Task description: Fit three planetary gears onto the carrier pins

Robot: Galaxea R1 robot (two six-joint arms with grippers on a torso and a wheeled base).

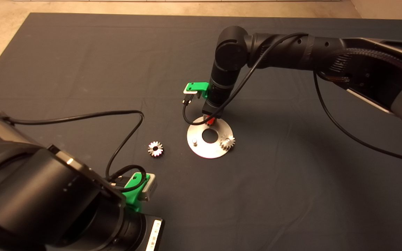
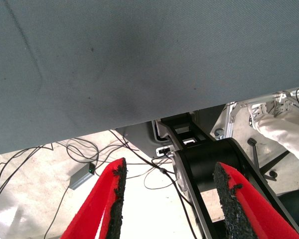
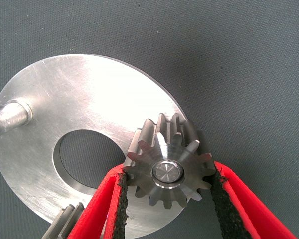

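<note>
Tabletop (image 1: 82, 69) dark slate grey, plain. Disc (image 1: 201, 148) bright silver, brushed sheen. 3 gears: silvery one (image 3: 169, 172) between the red fingers (image 3: 102, 209) with black pads, pale silver one (image 1: 228, 143) on the disc, darker grey-silver one (image 1: 156, 149) on the tabletop. Bare pin (image 1: 194, 141) silver. Arms black, green mounts. Floor beige.

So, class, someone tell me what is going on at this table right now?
The right gripper is down over the silver disc, its fingers on either side of a gear that sits on a pin. A second gear is already on its pin. One pin stands bare, and the third gear lies on the mat beside the disc. The left gripper waits open at the mat's near left edge.
</note>
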